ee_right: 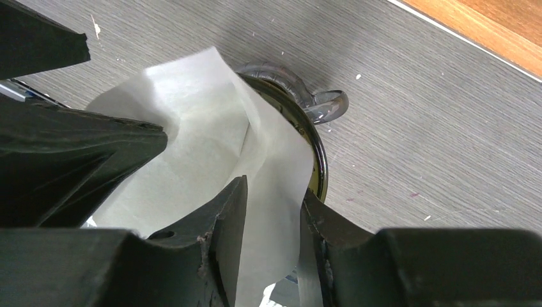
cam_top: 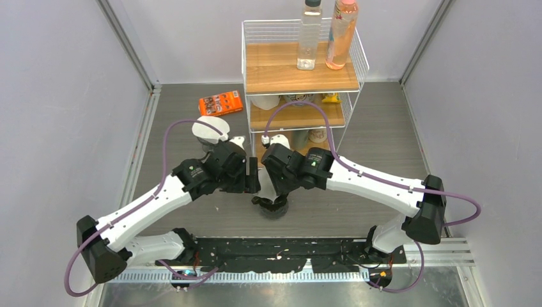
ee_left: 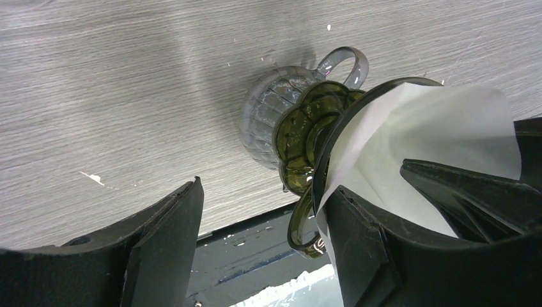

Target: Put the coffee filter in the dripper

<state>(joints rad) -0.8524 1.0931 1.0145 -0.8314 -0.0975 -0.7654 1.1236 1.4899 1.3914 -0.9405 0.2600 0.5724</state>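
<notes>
Right jaws stand part open around white paper coffee filter (ee_right: 192, 121) at dark green glass dripper (ee_left: 299, 131) rim; left jaws gape wide.

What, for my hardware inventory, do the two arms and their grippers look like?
Both the left arm and right arm have white link shells joined by black joint housings. A purple cable loops along each, and there is a small green light on the black wrist housing. The left gripper and right gripper are matte black, each with two wedge-shaped fingers.
</notes>
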